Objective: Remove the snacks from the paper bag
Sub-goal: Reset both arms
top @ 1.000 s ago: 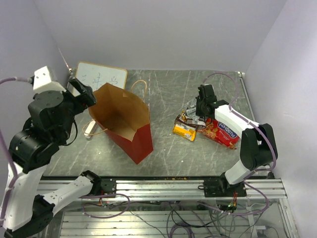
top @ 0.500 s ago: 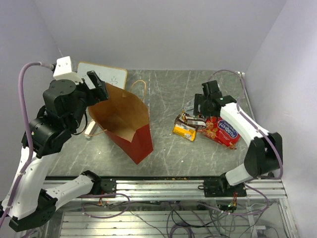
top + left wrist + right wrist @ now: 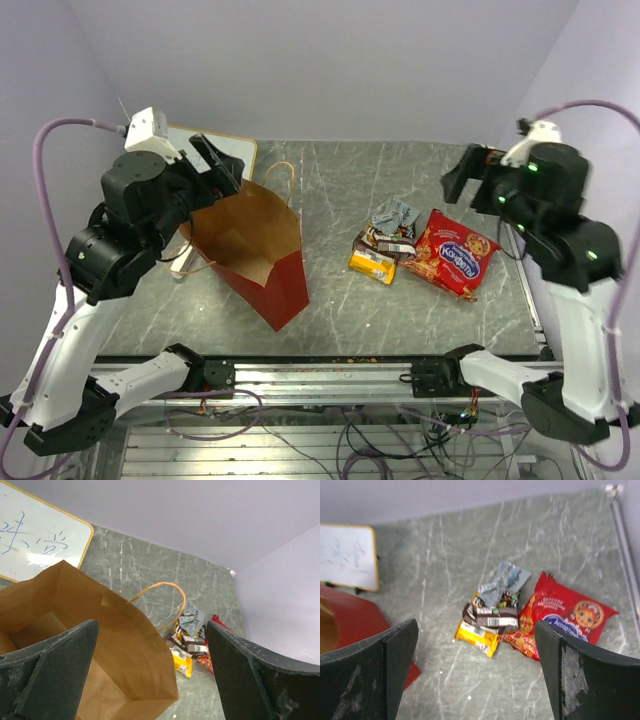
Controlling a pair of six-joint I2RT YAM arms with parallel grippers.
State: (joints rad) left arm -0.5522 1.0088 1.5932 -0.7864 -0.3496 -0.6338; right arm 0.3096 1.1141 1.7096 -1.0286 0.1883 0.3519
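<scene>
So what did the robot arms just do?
The right gripper lifted up and away from the snacks, open and holding nothing. The left gripper, open too, moved across toward the middle, over the far edge of the paper bag. The snacks and the paper bag stayed where they were.

Large red bag [image 3: 565, 617]: blue band with white script logo, Cyrillic-looking, seemingly "Конфеты" in top view. Smaller white line along the band in right wrist view, too small to read. Round cartoon doll face printed beside the band.
Dark bar [image 3: 489, 614]: white patch with barcode stripes, digits not legible.
Orange-yellow packet [image 3: 476, 636]: dark print, unreadable.
Grey-white wrapper [image 3: 502, 580]: print blurred.
Whiteboard [image 3: 35, 540]: blue handwritten strokes in two groups, not decipherable.
</scene>
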